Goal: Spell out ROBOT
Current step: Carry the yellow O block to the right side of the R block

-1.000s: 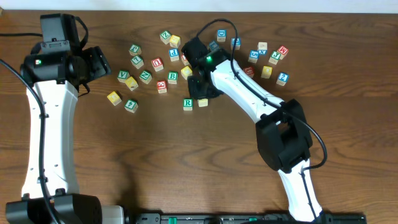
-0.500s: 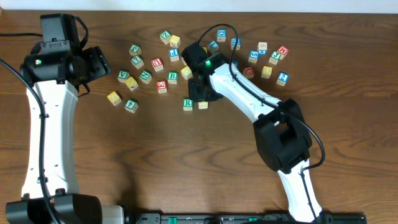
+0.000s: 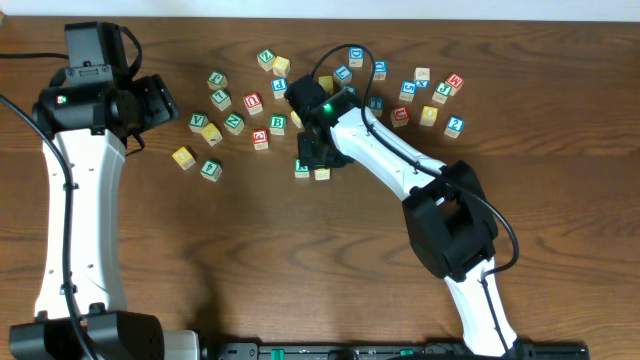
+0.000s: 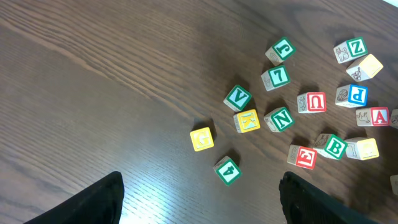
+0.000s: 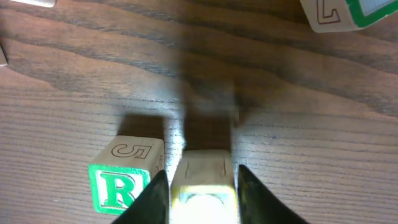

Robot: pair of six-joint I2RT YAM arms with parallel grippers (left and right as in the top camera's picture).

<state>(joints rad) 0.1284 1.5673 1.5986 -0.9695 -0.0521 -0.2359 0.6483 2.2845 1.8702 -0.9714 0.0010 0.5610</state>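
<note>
Wood table (image 3: 250, 260): green R cube (image 5: 118, 186) sat just beside yellow cube (image 5: 202, 202). Right gripper (image 5: 203, 180) straddled yellow cube w/ fingers close, couldn't tell if clamped. Left gripper (image 4: 202, 190) jaws wide apart, nothing btwn.

Letter cubes (image 4: 311, 102) strewn on a dark wooden table (image 4: 93, 74).
Yellow G (image 4: 201, 138) lies near centre, green 4 (image 4: 227, 170) at its 5 o'clock; the rest, green B (image 4: 331, 145) included, spread toward 2 o'clock. Left gripper (image 4: 200, 182) fingers stand wide apart at 6 o'clock.
</note>
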